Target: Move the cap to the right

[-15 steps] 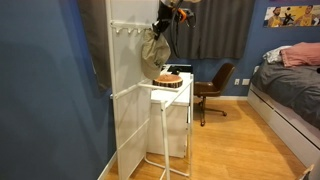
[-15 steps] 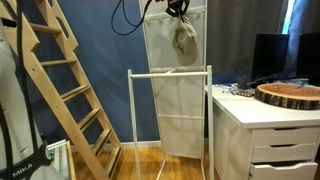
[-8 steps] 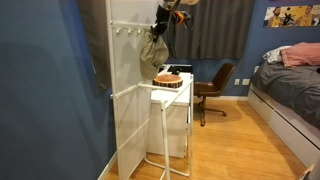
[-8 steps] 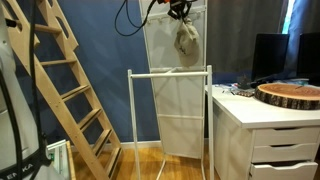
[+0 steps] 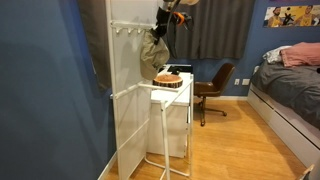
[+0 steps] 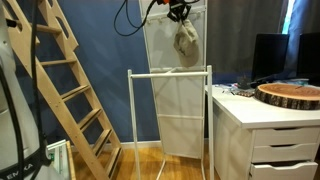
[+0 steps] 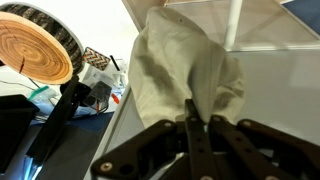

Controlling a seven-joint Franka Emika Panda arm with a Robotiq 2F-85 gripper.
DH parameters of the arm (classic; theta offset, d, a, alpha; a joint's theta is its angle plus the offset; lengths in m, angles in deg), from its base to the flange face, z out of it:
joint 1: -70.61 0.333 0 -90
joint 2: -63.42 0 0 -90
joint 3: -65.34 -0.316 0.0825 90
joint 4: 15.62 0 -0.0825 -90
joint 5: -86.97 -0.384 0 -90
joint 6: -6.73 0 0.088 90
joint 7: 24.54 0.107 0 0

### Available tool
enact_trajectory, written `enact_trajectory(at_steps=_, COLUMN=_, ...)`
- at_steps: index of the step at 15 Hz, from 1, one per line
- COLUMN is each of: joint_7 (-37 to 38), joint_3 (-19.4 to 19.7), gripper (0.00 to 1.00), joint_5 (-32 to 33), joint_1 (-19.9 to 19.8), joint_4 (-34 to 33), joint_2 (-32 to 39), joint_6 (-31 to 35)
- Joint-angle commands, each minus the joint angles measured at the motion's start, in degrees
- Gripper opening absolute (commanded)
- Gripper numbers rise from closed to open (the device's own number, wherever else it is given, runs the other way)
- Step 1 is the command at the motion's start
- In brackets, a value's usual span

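Note:
The cap is a limp beige-olive cloth cap. It hangs against the white pegboard panel (image 5: 130, 60) in both exterior views (image 5: 154, 53) (image 6: 185, 38). My gripper (image 5: 163, 20) is at the top of the cap, high in front of the panel, and also shows in an exterior view (image 6: 178, 14). In the wrist view my fingers (image 7: 196, 112) are shut on a pinched fold of the cap (image 7: 180, 70), which hangs below them.
A white wire rack (image 6: 170, 115) stands under the cap. A white drawer desk (image 6: 265, 135) holds a round wood slice (image 6: 290, 95) (image 5: 168, 78) (image 7: 35, 45). A wooden ladder (image 6: 65, 90) leans nearby. An office chair (image 5: 212, 88) and a bed (image 5: 290, 100) stand farther off.

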State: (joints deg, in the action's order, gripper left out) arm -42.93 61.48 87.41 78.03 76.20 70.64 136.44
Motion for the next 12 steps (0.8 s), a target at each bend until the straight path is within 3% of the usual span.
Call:
enact_trajectory(at_steps=1, joint_7=0.08, joint_3=-0.83, gripper=0.01, joint_5=1.37, joint_1=-0.78, joint_4=-1.06, joint_2=0.43, joint_6=-2.37)
enact_trajectory(at_steps=12, joint_7=-1.08, joint_3=-0.8, gripper=0.01, joint_5=1.49, joint_1=-0.88, joint_4=0.24, joint_2=-0.39, joint_6=-3.78)
